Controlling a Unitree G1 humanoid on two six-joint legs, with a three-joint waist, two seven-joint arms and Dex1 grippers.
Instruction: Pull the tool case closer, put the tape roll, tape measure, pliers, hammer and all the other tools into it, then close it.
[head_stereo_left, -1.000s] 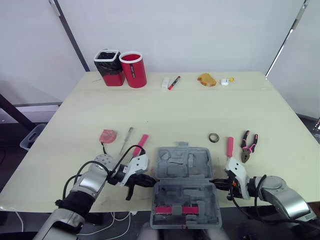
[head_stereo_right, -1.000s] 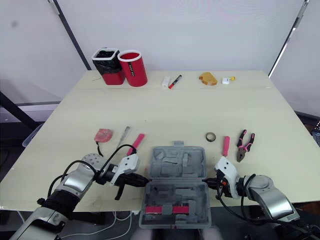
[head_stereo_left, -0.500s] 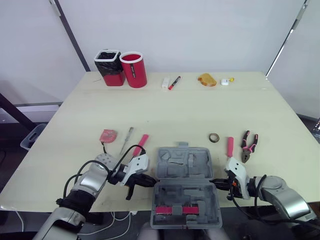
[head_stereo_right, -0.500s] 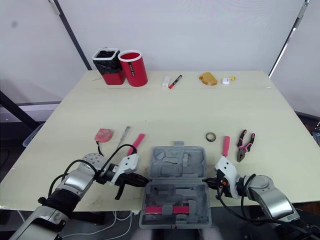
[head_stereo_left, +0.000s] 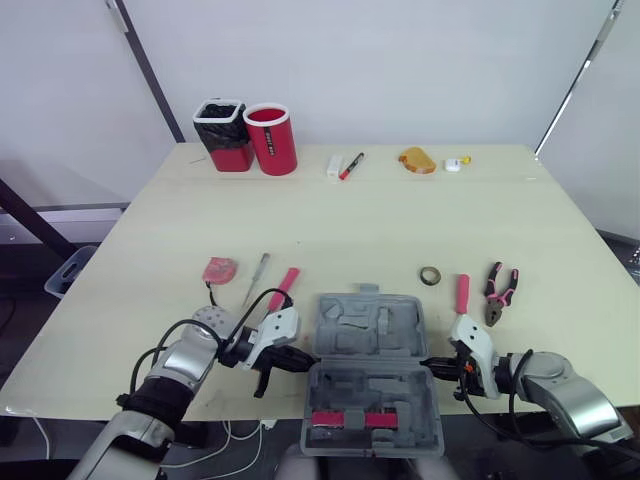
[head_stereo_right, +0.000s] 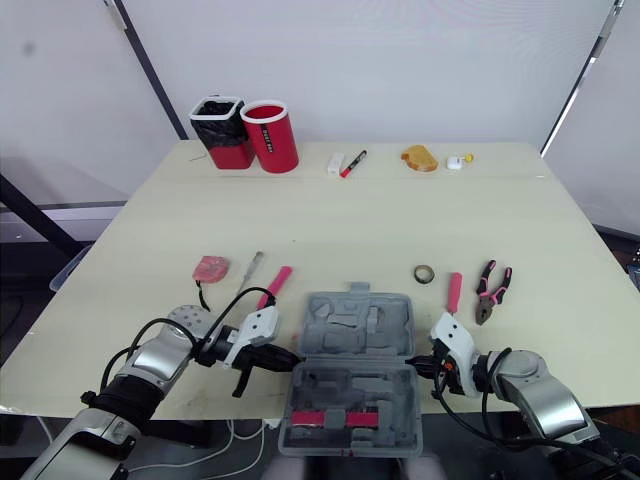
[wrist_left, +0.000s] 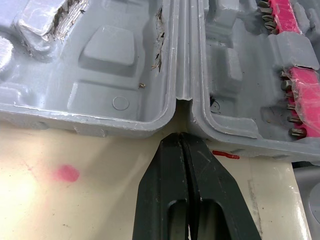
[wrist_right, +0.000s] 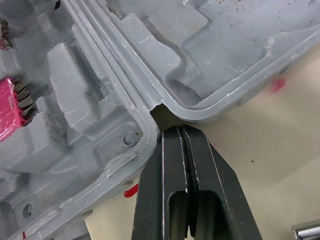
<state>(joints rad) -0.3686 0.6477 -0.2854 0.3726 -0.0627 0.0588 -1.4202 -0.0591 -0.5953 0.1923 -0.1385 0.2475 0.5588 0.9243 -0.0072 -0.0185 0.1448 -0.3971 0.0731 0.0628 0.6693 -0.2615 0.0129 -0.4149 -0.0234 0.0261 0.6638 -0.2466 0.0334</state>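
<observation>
Left wrist view: we set our closed left gripper (wrist_left: 181, 142) at the tool case (wrist_left: 125, 75) hinge, nine o'clock. The right gripper (wrist_right: 180, 134), likewise closed, takes three o'clock, likely for pulling

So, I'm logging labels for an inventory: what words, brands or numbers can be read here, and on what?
Nothing can be read in full.
Red cup: a dark vertical print on its side, too small to read.
Tool case: bare grey moulded plastic up close, no lettering visible.
</observation>
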